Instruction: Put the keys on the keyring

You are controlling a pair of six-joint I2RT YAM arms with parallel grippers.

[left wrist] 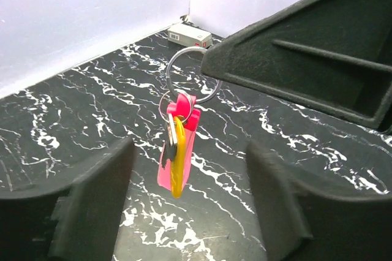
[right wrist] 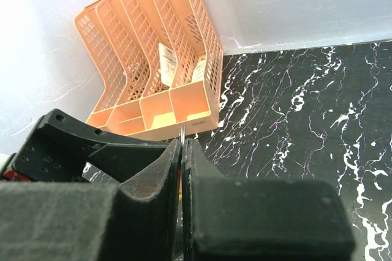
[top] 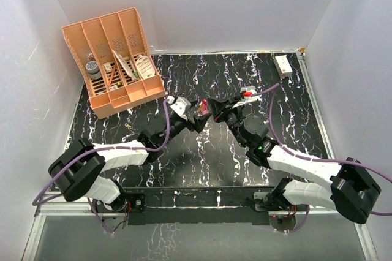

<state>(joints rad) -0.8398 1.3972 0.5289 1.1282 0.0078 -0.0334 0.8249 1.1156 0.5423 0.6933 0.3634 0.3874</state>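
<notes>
Right hand (right wrist: 182,151): pinching the keyring (left wrist: 184,109) (above the table (left wrist: 92,108)).
Left hand (left wrist: 190,151): wide open, empty — we'd grip the key (left wrist: 177,169) squarely.

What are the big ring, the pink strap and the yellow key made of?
The ring looks like bare metal: thin, silvery and shiny. The strap looks like soft plastic or rubber, maybe coated fabric: flat, bright pink, slightly glossy. The key is yellow and smooth. It could be painted metal or plastic, hard to tell.
</notes>
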